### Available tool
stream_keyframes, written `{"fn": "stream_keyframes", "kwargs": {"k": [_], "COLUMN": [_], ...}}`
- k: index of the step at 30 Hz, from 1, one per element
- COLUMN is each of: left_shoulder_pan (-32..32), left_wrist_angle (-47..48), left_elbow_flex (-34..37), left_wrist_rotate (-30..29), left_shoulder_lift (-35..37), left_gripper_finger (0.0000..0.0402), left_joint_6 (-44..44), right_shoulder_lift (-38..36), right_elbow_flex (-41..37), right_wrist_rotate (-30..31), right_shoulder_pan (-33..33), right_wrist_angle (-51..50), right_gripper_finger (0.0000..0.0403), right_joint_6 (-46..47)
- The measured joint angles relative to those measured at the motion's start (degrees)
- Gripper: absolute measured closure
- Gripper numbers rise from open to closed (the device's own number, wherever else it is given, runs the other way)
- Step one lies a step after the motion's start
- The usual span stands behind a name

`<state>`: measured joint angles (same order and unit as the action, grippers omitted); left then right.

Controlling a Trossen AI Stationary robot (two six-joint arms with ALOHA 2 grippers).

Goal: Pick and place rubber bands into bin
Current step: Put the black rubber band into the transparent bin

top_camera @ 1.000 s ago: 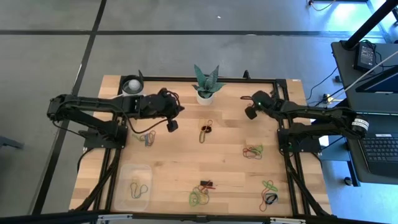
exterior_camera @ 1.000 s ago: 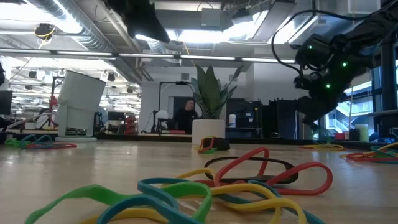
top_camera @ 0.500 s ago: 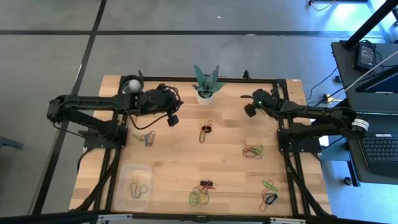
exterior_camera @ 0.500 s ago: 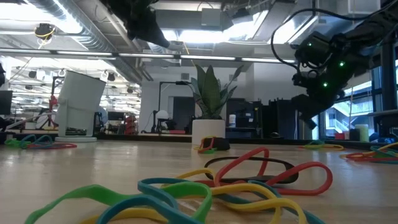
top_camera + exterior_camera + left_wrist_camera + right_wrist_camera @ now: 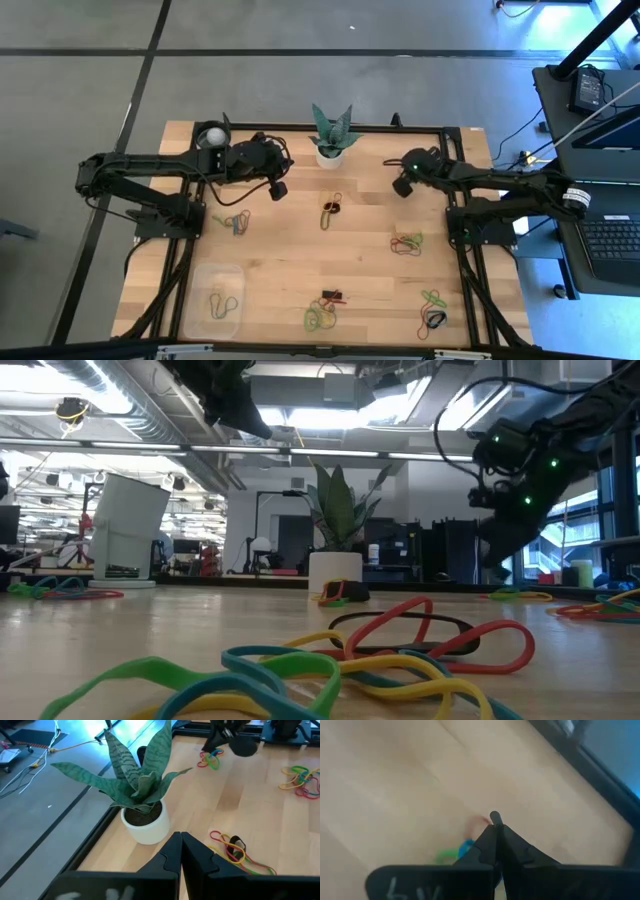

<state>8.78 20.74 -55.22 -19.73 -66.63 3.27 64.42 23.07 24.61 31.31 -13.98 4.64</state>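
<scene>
Left claw [image 5: 281,190] pressed together, empty, raised near potted snake plant [image 5: 330,134]. Right claw [image 5: 400,187] together, empty, above desk [image 5: 280,262]. Rubber bands [image 5: 405,242] scattered; some inside clear bin [image 5: 199,280].

Overhead camera looks straight down on the whole table [image 5: 300,250]; a tabletop-level camera faces the room; both share the potted plant [image 5: 330,135], close in the left wrist view.
</scene>
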Motion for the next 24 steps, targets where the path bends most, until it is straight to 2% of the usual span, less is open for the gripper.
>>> {"fn": "stream_keyframes", "kwargs": {"k": [3,8,14,17,24], "left_shoulder_pan": [0.0,0.0,0.0,0.0,-0.6], "left_wrist_angle": [0.0,0.0,0.0,-0.5,-11.7], "left_elbow_flex": [0.0,0.0,0.0,0.0,0.0], "left_wrist_rotate": [0.0,0.0,0.0,0.0,0.0], "left_shoulder_lift": [0.0,0.0,0.0,0.0,0.0], "left_gripper_finger": [0.0398,0.0398,0.0398,0.0398,0.0398], "left_joint_6": [0.0,0.0,1.4,3.1,6.3], "right_shoulder_lift": [2.4,3.2,-0.3,-3.7,-15.0], "right_elbow_flex": [0.0,0.0,0.8,2.0,6.5], "right_wrist_rotate": [6.6,13.1,13.6,10.5,-4.9], "right_shoulder_pan": [1.0,1.7,1.7,1.7,1.7], "right_wrist_angle": [-2.7,-2.8,-2.2,-2.3,-2.2], "right_gripper_finger": [0.0393,0.0393,0.0393,0.0393,0.0393], "right_joint_6": [1.3,-0.4,-0.6,-0.6,-0.4]}}
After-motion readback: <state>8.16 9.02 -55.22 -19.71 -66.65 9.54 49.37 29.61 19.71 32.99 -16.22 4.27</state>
